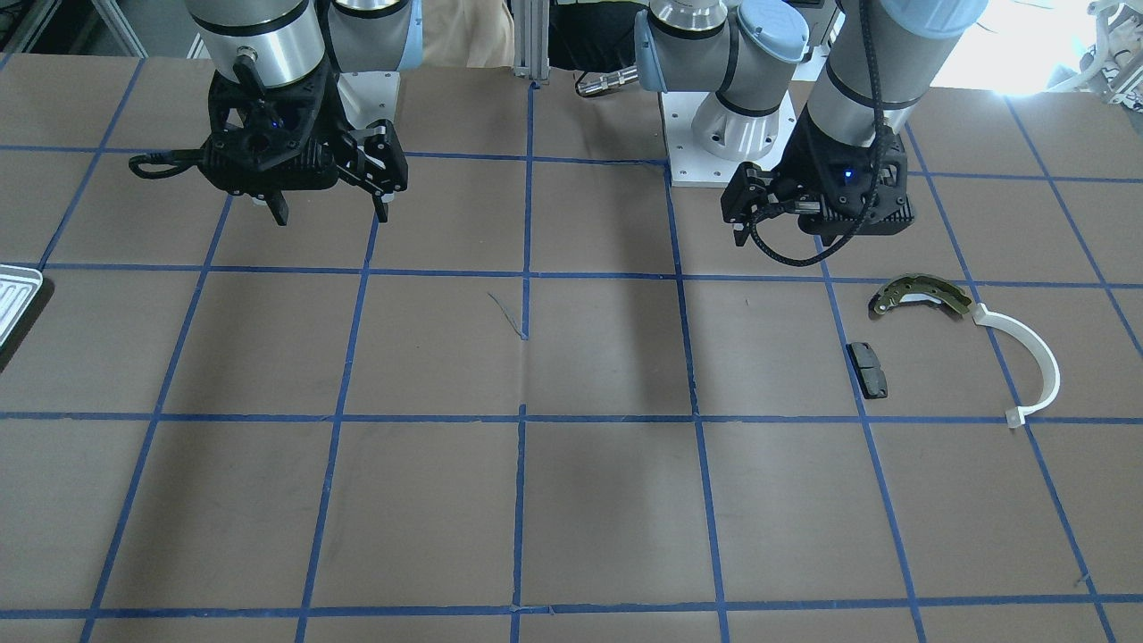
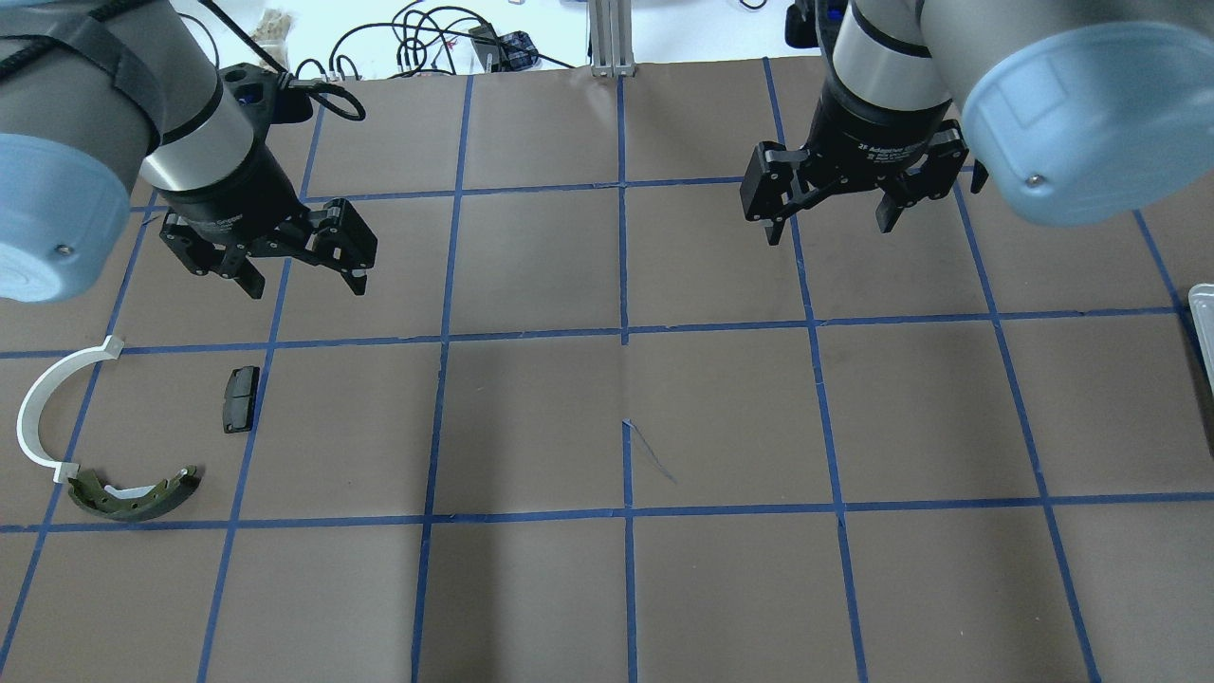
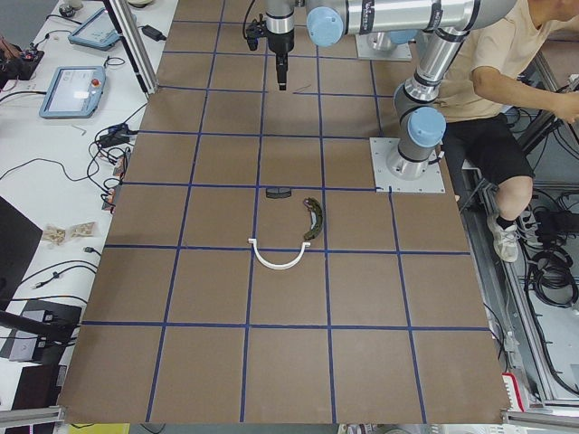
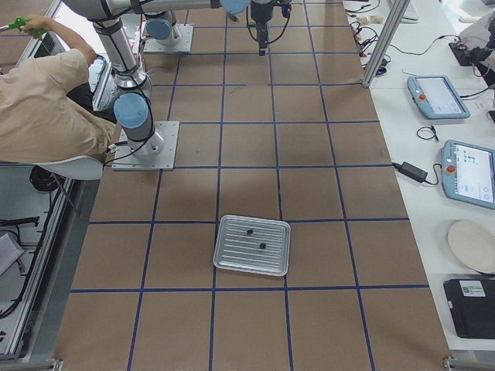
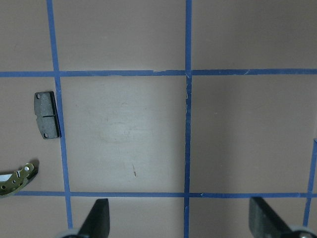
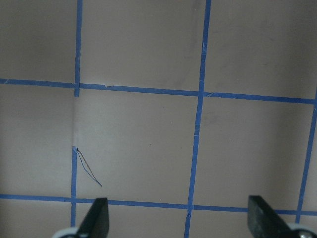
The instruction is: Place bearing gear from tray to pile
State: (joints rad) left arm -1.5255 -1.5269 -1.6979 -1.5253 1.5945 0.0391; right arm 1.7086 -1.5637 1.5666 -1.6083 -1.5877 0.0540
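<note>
Brown gridded table (image 2: pixel 531 408): left gripper (image 2: pixel 305 285) and right gripper (image 2: pixel 828 230) hover wide open, both empty. Two small dark gears (image 4: pixel 249 230) lie in the tray (image 4: pixel 232 255), well apart from the pile (image 3: pixel 312 220): pad (image 2: pixel 240 398), shoe (image 2: pixel 133 498), arc (image 2: pixel 22 417).

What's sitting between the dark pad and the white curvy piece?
Nothing. Between the brake pad and white arc, the overhead view shows only bare table and blue tape.

The table (image 2: pixel 721 417) is brown, crossed by a grid of blue tape lines. On it, the tray (image 4: pixel 271 236) is pale silver-grey with parallel ribs and carries two small dark pieces (image 4: pixel 249 230). Also on the table are an olive brake shoe (image 2: pixel 133 495), a white arc (image 2: pixel 38 408) and a dark grey pad (image 2: pixel 240 398). The left gripper (image 2: pixel 307 286) and right gripper (image 2: pixel 830 231) are black.
</note>
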